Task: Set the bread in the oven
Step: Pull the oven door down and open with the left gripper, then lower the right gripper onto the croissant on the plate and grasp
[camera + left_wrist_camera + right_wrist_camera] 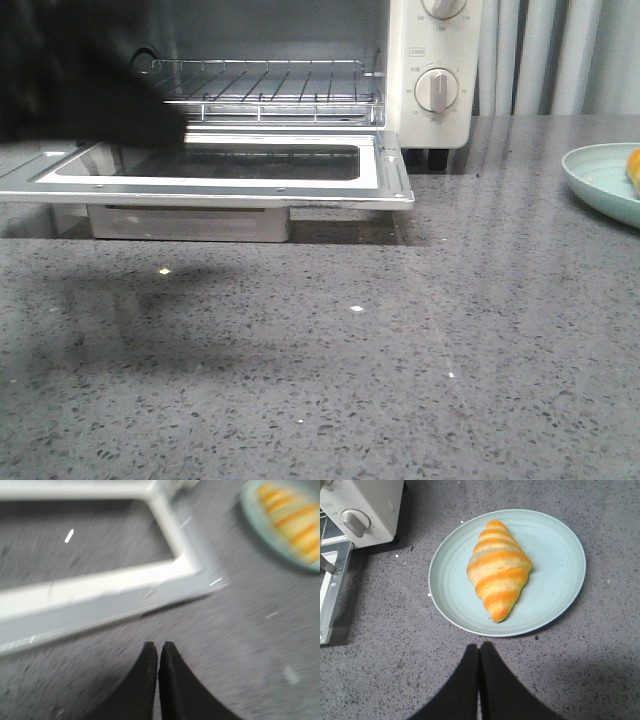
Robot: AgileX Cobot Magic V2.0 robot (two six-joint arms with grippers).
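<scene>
Oven (pixel 430 70) at the back left of the grey surface (pixel 350 380). Door (pixel 215 170) lies fully down and level, glass up; the rack (pixel 265 90) inside is bare. So the opening is ready to receive; the load step is not yet done.

Bread (pixel 498 567) lies flat on a pale green plate (pixel 560 585), roughly at its middle, long axis pointing toward and away from the right tool. Plate sits on the surface to the right of the oven, near but not touching it; the front view catches only its rim at the right edge, with a sliver of orange.

Right tool (pixel 479 652): fingers pressed together, nothing between them, hovering above the surface just short of the plate rim and lined up with the bread's near tip. Judgement: positioned for the pick, but the fingers must part before descent. A grasp across the bread's wide middle looks better than one at the tapered end.

Left tool (pixel 158 650): fingers closed as well, empty, near the door's front corner. Its view is motion-blurred. In the front view a dark mass, probably the left arm (pixel 80 80), covers the oven's left side over the door. Judgement: it may obstruct the route to the rack if it stays there.
</scene>
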